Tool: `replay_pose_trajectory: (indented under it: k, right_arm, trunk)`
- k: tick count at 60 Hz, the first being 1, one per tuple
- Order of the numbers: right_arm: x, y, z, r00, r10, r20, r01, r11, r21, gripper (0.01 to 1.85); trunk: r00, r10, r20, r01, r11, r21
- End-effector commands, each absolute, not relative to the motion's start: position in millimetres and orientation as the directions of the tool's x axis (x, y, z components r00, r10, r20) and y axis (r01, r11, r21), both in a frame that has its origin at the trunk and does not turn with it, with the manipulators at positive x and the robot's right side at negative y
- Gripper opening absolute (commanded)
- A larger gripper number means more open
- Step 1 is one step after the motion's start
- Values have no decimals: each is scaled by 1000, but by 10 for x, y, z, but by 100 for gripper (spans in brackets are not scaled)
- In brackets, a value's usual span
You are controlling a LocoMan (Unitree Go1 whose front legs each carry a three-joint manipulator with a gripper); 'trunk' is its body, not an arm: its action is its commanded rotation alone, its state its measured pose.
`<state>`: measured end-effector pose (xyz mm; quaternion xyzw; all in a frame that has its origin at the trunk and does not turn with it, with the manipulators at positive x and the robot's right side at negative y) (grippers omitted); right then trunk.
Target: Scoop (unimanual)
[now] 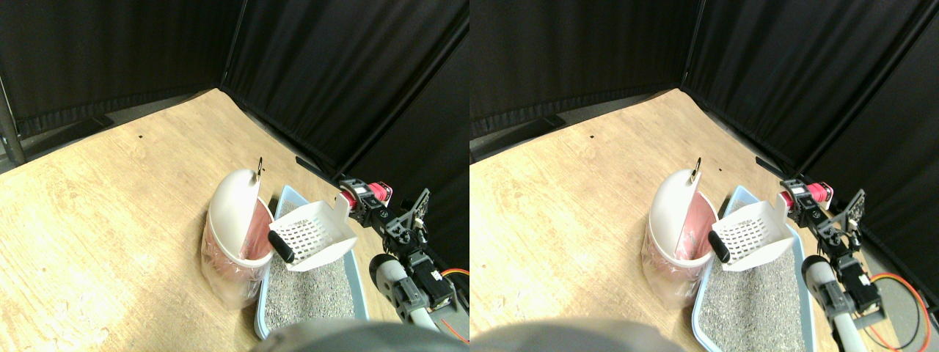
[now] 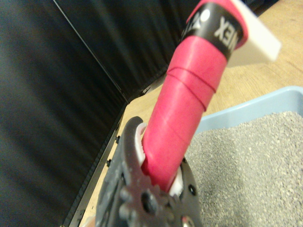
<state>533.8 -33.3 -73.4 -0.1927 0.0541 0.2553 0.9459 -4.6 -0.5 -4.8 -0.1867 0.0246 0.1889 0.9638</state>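
White slotted scoop, its pink-wrapped handle clamped in the right claw, is hovering beside the bin, and the dark lump at its lip is risking tumbling outside the bin.

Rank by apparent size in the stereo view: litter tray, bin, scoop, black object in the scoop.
1. Litter tray and bin: look alike in extent, and the tray is cut off below, so unranked.
2. Scoop.
3. Black object, clearly smallest.

a wooden tabletop carries a bin beside a litter tray.
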Motion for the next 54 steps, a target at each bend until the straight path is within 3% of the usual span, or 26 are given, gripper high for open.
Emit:
replay_pose_trajectory:
  k: [1,3,4,11,15,16,19,25,26,29,34,40,43,54]
  right_arm:
    - [5322,-280,-633,864,473,-170,-502,794,-342,26]
    - [5322,-279,-628,864,474,-170,-503,794,-343,23]
    - [5317,-273,-619,867,465,-180,-498,787,-364,6]
    - [5310,-267,-609,868,457,-195,-497,784,-372,15]
    - [5310,-266,-601,864,463,-197,-503,781,-371,6]
    - [5312,-266,-598,866,457,-203,-500,783,-370,23]
    - [5321,-269,-600,862,464,-202,-506,779,-371,29]
    - [5322,-272,-595,865,458,-203,-501,786,-363,22]
    - [5320,-273,-593,870,449,-204,-493,788,-367,6]
    - [5330,-286,-597,873,443,-204,-488,796,-359,12]
    - [5327,-301,-603,875,439,-203,-484,795,-366,6]
    - [5334,-369,-640,872,456,-179,-490,805,-335,13]
    - [5339,-402,-653,868,468,-165,-496,808,-319,7]
    - [5290,-620,-718,893,443,-78,-450,878,-162,7]
  trunk:
    - [922,367,-124,-387,852,-352]
    - [922,367,-124,-387,852,-352]
    - [922,367,-124,-387,852,-352]
    - [922,366,-123,-385,852,-354]
    - [922,366,-123,-385,852,-354]
    - [922,366,-123,-385,852,-354]
    - [922,366,-123,-385,852,-354]
    - [923,366,-120,-384,854,-350]
    - [923,365,-120,-383,855,-349]
    - [925,361,-120,-380,857,-347]
    - [927,355,-120,-374,861,-343]
    - [931,344,-120,-365,870,-333]
    - [933,339,-117,-358,874,-329]
    - [945,307,-111,-327,894,-306]
